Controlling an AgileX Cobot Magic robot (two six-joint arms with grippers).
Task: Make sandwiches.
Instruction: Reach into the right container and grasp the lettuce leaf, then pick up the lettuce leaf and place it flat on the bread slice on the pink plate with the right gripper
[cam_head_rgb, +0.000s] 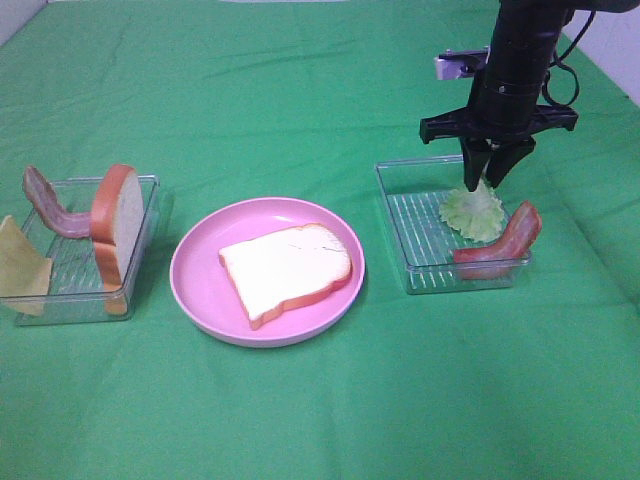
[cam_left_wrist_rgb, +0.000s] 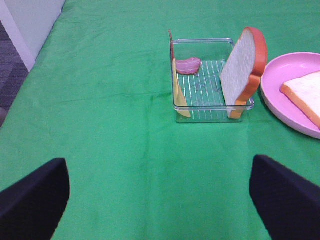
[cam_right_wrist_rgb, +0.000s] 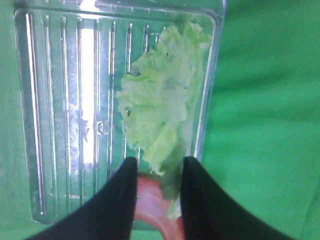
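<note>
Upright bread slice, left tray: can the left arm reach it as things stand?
Probably yes: the left gripper is open, only green cloth lies before the clear tray, and nothing covers the upright bread slice beside the pink plate.

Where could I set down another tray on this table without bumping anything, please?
The green cloth in front of the pink plate is bare, and so is the stretch behind it. The right tray is crowded: the right gripper pinches the lettuce beside a bacon strip.
</note>
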